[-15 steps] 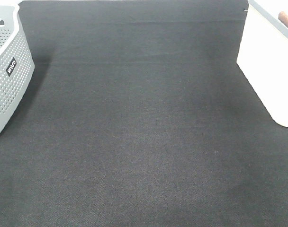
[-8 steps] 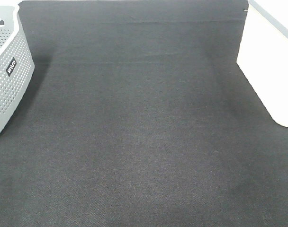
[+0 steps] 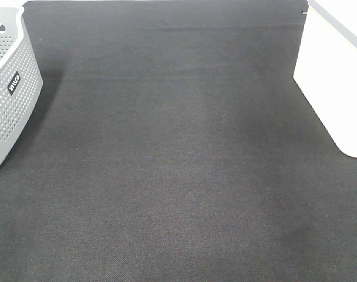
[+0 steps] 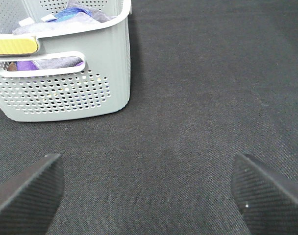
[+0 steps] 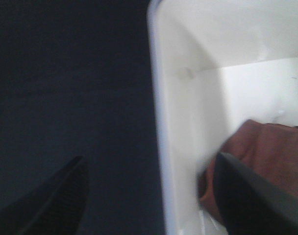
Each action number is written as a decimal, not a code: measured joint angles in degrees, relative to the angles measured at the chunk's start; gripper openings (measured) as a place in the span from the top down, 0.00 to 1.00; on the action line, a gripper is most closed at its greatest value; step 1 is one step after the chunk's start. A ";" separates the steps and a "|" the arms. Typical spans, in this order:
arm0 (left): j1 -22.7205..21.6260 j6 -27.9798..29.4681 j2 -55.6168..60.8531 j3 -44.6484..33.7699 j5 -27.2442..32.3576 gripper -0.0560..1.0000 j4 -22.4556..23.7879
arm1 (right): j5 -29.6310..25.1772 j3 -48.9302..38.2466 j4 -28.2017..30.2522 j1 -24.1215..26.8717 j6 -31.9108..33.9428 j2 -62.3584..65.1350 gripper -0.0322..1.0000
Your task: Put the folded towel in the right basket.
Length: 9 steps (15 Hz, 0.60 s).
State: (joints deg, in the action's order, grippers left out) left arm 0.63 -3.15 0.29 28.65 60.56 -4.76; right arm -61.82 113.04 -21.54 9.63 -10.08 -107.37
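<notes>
A perforated basket [image 3: 11,88] stands at the mat's [image 3: 178,164] left edge, a smooth-walled basket [image 3: 334,88] at its right, holding a folded towel [image 5: 266,156].

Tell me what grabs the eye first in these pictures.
The wide black cloth fills the high view, with a grey perforated basket at its left edge and a white basket at its right. In the right wrist view a reddish-brown towel lies inside the white basket, and the right gripper is open above its rim. The left gripper hangs open near the grey basket, which holds purple and blue fabric.
</notes>
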 joint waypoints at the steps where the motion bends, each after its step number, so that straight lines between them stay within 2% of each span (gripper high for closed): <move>1: 0.00 0.00 0.00 0.00 0.00 0.12 0.00 | -1.03 0.00 0.00 -2.23 0.00 0.69 0.32; 5: 0.00 0.00 0.00 0.00 0.00 0.12 0.00 | -7.22 0.00 3.09 -9.34 0.17 2.35 0.32; 7: 0.00 0.00 0.00 0.00 0.00 0.12 0.00 | -7.68 -0.69 6.65 -11.46 2.75 4.81 0.32; 9: 0.00 0.00 0.00 0.00 0.00 0.12 0.00 | -7.73 -1.89 7.56 -11.69 3.50 6.65 0.32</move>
State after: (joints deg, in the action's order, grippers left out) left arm 0.63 -3.15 0.29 28.65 60.56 -4.76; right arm -69.56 111.15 -13.98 -2.06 -6.59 -100.73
